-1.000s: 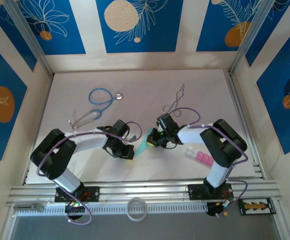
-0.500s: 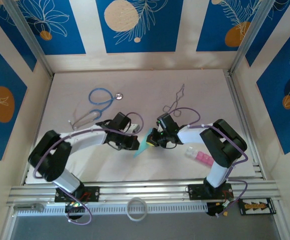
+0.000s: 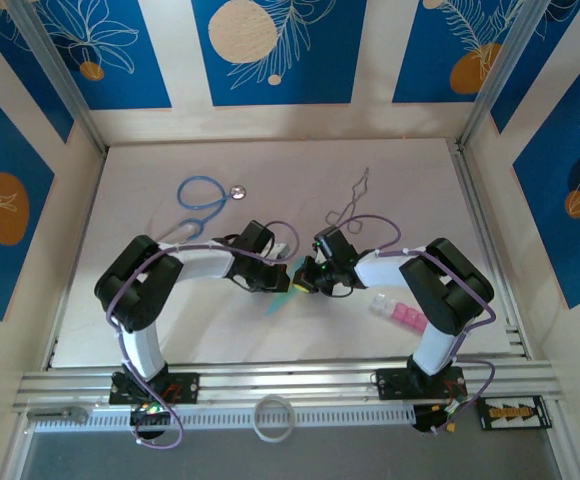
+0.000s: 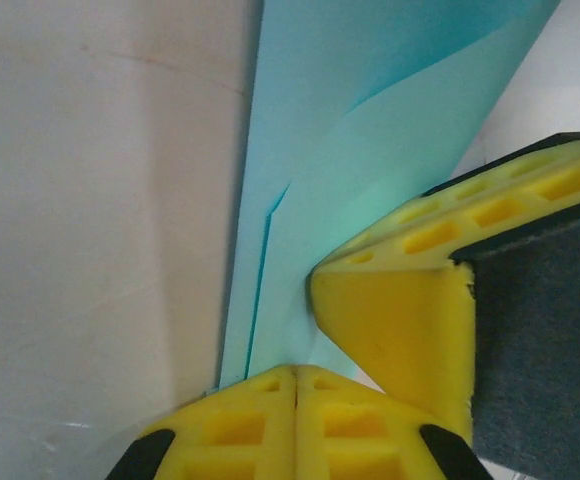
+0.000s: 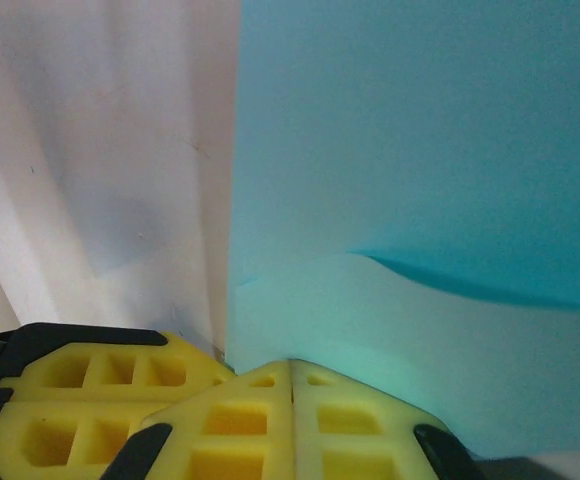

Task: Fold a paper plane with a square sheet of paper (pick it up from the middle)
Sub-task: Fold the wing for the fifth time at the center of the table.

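At the middle of the bench (image 3: pixel 270 160), left pincer (image 3: pixel 275 279) and right pincer (image 3: pixel 304 282) are both clamped on the partly folded square sheet of paper (image 3: pixel 281 298). We judge a fold is under way; next comes pressing its crease carefully.

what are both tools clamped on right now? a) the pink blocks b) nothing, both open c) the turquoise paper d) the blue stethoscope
c: the left tool and right tool are each shut on the turquoise paper between them, while the stethoscope and pink blocks lie well apart from them.
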Controlling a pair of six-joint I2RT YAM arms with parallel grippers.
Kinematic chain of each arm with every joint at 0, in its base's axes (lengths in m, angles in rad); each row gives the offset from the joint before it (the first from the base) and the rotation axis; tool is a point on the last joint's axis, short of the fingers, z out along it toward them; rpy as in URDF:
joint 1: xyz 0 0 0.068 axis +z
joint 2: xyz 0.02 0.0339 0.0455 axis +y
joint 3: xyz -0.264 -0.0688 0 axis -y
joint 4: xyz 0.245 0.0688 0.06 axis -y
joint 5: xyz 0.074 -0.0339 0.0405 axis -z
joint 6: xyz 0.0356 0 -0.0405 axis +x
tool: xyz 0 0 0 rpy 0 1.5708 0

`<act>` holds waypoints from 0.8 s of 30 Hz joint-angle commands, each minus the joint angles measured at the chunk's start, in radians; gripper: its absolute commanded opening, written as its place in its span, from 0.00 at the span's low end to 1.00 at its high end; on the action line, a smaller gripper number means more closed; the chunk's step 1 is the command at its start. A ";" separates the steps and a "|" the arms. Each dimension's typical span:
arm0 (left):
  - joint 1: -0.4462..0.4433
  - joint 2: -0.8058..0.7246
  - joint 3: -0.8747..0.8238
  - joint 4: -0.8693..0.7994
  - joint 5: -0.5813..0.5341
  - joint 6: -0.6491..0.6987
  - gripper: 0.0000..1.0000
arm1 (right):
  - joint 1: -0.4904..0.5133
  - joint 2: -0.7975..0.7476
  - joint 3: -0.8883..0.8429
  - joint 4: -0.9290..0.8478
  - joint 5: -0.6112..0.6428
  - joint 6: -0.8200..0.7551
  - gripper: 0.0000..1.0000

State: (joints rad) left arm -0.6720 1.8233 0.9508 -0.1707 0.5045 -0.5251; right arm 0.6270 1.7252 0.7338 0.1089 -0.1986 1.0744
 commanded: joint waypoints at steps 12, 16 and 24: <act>0.004 0.025 -0.132 -0.014 0.002 0.015 0.00 | -0.033 -0.180 -0.051 -0.102 0.106 -0.054 0.04; 0.004 0.022 -0.129 -0.024 0.002 0.019 0.00 | -0.021 -0.149 -0.073 -0.005 0.054 -0.040 0.04; 0.005 0.016 -0.116 -0.037 -0.004 0.022 0.00 | 0.023 -0.039 0.029 -0.059 0.093 -0.010 0.03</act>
State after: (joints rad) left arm -0.6647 1.8076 0.8761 -0.0566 0.5461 -0.5217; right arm 0.6449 1.6657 0.7265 0.0719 -0.1249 1.0485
